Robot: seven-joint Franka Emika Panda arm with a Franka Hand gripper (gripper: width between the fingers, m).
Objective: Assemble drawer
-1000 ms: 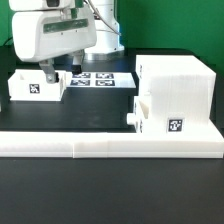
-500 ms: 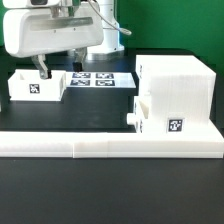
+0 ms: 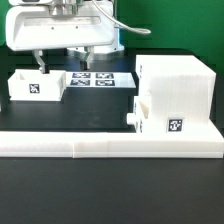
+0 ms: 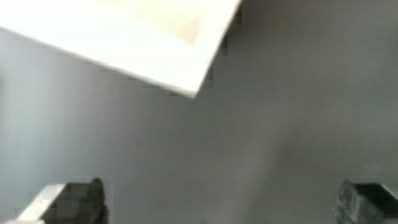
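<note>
The drawer's large white casing (image 3: 178, 78) stands at the exterior view's right. A small knobbed box (image 3: 146, 112) sits in its lower opening, knob (image 3: 131, 118) facing left, with a tag (image 3: 175, 126) on the front. The second small box (image 3: 35, 85), with its own tag, stands apart at the left. My gripper (image 3: 63, 62) hangs open and empty just above and behind that left box. In the wrist view the gripper (image 4: 221, 205) shows two dark fingertips (image 4: 71, 203) wide apart over the dark table. A blurred white corner (image 4: 151, 40) lies beyond them.
The marker board (image 3: 100, 78) lies flat between the left box and the casing. A long low white L-shaped wall (image 3: 110, 143) runs along the front of the parts. The table (image 3: 100, 190) is black.
The gripper has turned, staying open and empty. The boxes and the casing have not moved.
</note>
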